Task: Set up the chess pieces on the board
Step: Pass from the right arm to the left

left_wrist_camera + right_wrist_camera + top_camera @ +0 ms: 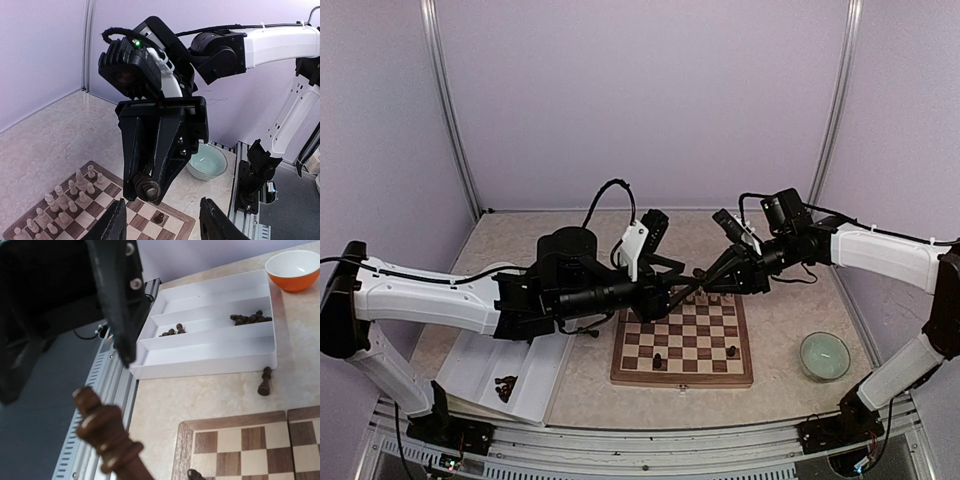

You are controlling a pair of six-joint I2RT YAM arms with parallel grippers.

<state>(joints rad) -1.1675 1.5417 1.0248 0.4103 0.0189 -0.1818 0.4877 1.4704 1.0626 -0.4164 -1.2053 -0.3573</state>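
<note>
My worry is a drop: both arms meet nose to nose above the far edge of the board (690, 336), and a misaligned approach could knock the dark chess piece (107, 435) loose onto the cream pieces (60, 192) below. The right arm (880, 250) reaches in from the right, jaws pinching that piece; the left arm (430, 295) stretches across from the left, jaws spread and empty.
</note>
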